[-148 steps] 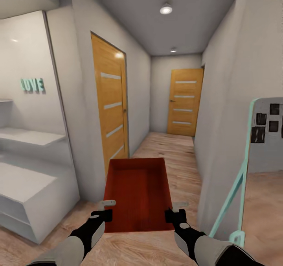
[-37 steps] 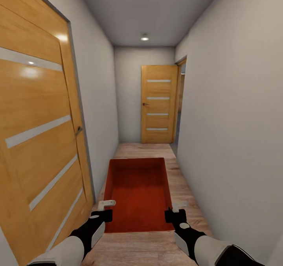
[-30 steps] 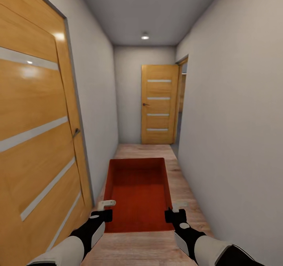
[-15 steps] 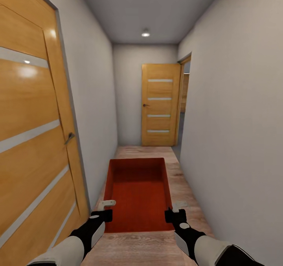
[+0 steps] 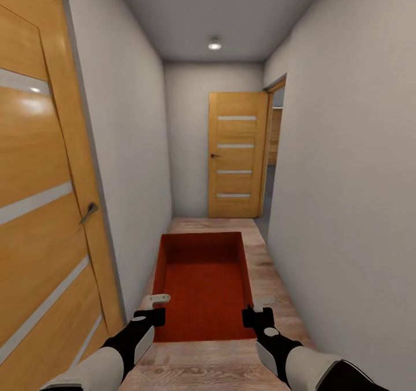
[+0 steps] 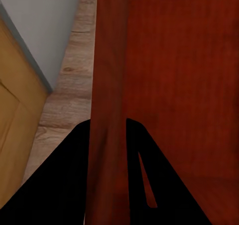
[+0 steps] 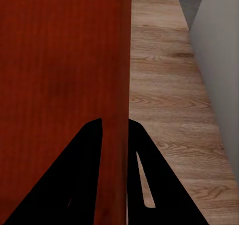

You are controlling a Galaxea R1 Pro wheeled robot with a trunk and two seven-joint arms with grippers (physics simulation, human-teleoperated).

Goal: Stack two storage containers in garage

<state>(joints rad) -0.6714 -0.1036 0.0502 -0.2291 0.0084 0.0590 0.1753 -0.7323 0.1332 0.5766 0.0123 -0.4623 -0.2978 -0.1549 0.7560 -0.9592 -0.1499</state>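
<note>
You've got one bin (image 5: 203, 287) up in front of you, held between both pincers and off the wood floor (image 5: 271, 275), open top up, nothing inside it. Your left pincer (image 5: 155, 308) is clamped on the bin's left long wall near the close end; in the left wrist view the two dark fingers (image 6: 64, 180) straddle that red wall, one outside and one inside, pressed right against it. Your right pincer (image 5: 258, 309) does the same on the right long wall, and the right wrist view shows its fingers (image 7: 82, 175) either side of the wall too. So the bin sits between the two pincers and stretches away from them down the hallway.

The place is a narrow corridor with pale walls. Just off your left pincer there's a big orange wood door (image 5: 40, 217) with pale stripes and a lever handle (image 5: 88, 211), shut as far as you can see. Straight ahead past the bin's far end is a second orange door (image 5: 237, 155) at the end wall, and right beside it, on the right pincer's side, a doorway (image 5: 276, 148) opens up. A round ceiling light (image 5: 214, 45) glows above.
</note>
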